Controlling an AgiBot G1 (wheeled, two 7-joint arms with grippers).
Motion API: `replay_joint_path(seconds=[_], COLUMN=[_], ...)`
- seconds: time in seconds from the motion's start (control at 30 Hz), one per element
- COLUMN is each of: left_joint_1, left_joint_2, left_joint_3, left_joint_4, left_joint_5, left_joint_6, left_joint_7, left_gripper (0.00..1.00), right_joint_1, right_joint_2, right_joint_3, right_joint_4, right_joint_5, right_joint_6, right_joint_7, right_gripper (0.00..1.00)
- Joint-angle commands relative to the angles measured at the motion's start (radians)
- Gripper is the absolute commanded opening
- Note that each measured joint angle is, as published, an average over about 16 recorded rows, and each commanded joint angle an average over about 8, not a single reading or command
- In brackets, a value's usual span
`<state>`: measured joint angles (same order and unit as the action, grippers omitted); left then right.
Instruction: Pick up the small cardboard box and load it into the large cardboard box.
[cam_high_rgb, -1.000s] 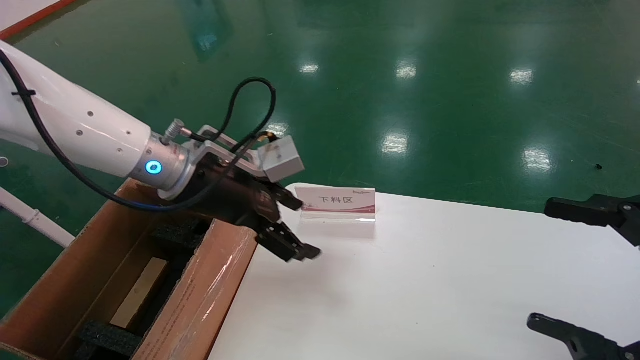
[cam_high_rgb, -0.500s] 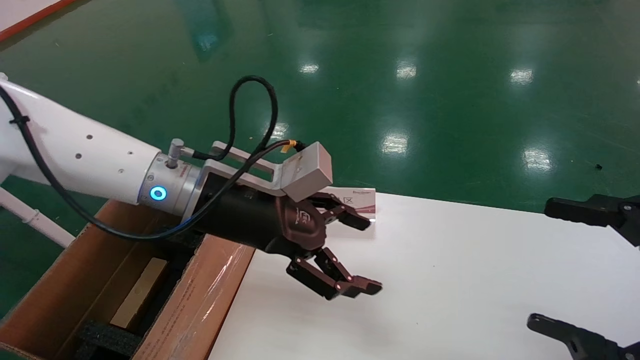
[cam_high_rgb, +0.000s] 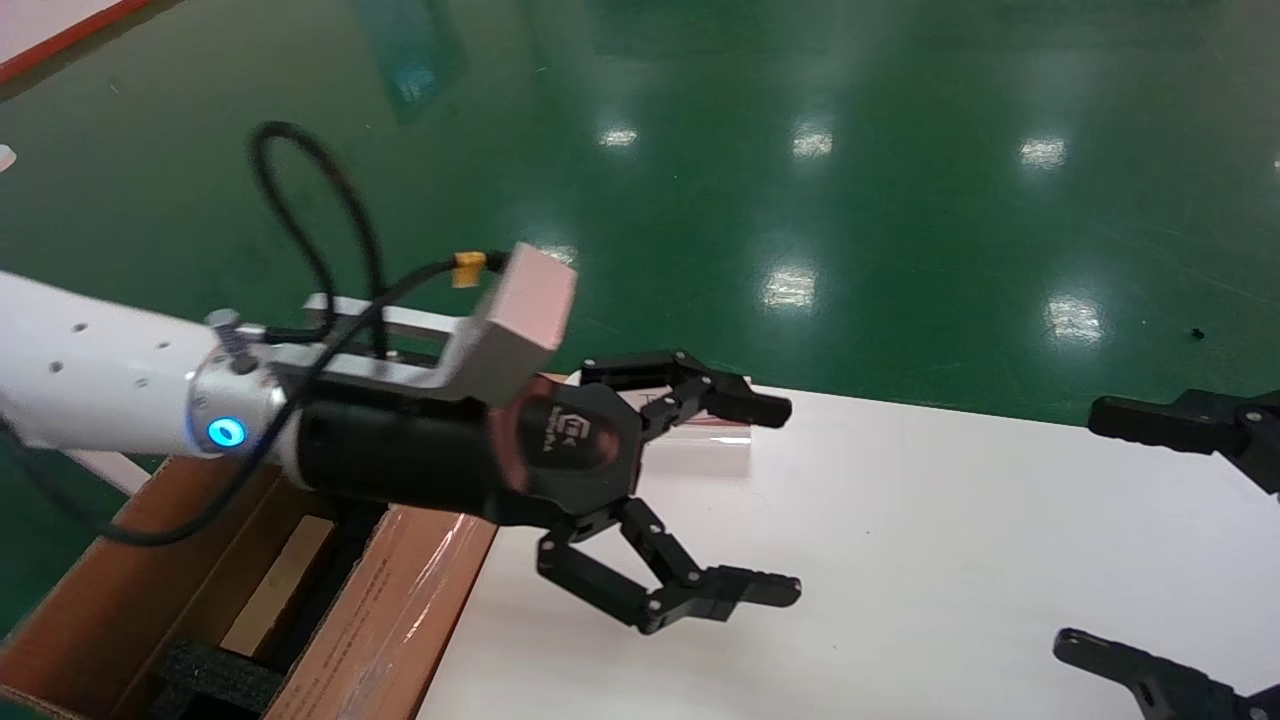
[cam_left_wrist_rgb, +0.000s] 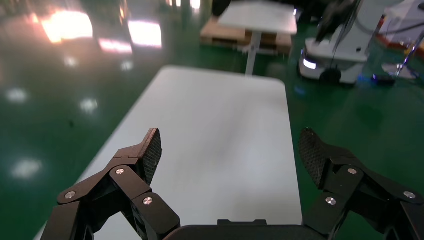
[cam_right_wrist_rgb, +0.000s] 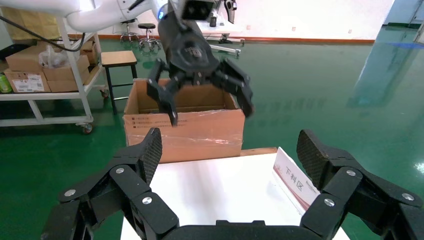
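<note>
The large cardboard box (cam_high_rgb: 400, 600) stands open beside the table's left end, with glossy tape on its near flap; it also shows in the right wrist view (cam_right_wrist_rgb: 185, 130). Inside it, between black foam pieces (cam_high_rgb: 215, 675), lies a flat tan carton, the small cardboard box (cam_high_rgb: 280, 585). My left gripper (cam_high_rgb: 775, 500) hangs open and empty above the white table (cam_high_rgb: 900, 560), to the right of the big box; across the table it appears as the left gripper (cam_right_wrist_rgb: 210, 112). My right gripper (cam_high_rgb: 1080, 526) rests open at the table's right edge.
A small sign with red print (cam_high_rgb: 700, 435) stands at the table's far edge, partly behind the left gripper's upper finger. Green floor surrounds the table. A cart with cartons (cam_right_wrist_rgb: 40, 75) and a stool (cam_right_wrist_rgb: 120, 60) stand beyond the big box.
My left gripper has swung right, from over the big box's flap out above the table, and rolled so its fingers spread wide. The right arm has not moved.
</note>
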<state>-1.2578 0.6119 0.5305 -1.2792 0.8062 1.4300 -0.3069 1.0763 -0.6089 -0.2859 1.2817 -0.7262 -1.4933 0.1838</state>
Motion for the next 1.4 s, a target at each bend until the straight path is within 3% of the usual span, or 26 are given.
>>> replay_joint_path(seconds=[0.03,0.17,0.3,1.4], left_joint_1=[0.050,0.133,0.162,0.172], left_joint_2=[0.000,0.000,0.000,0.000], left_joint_3=[-0.068,-0.182,-0.222,-0.236], left_joint_4=[-0.001,-0.003,-0.003,-0.004], left_joint_5=[-0.020,-0.054,-0.064,-0.070], left_joint_6=[0.018,0.047,0.057,0.061], left_joint_7=[0.032,0.087,0.107,0.113], left_gripper=[1.00,1.00,1.00,1.00], right_joint_1=[0.000,-0.001,-0.001,-0.001], right_joint_2=[0.000,-0.001,-0.001,-0.002], right_joint_3=[0.001,0.002,0.003,0.006], right_joint_4=[0.000,0.001,0.001,0.002], right_joint_5=[0.000,-0.001,-0.002,-0.004], right_joint_6=[0.000,-0.001,-0.001,-0.002], right_joint_7=[0.000,0.001,0.002,0.003], right_gripper=[1.00,1.00,1.00,1.00])
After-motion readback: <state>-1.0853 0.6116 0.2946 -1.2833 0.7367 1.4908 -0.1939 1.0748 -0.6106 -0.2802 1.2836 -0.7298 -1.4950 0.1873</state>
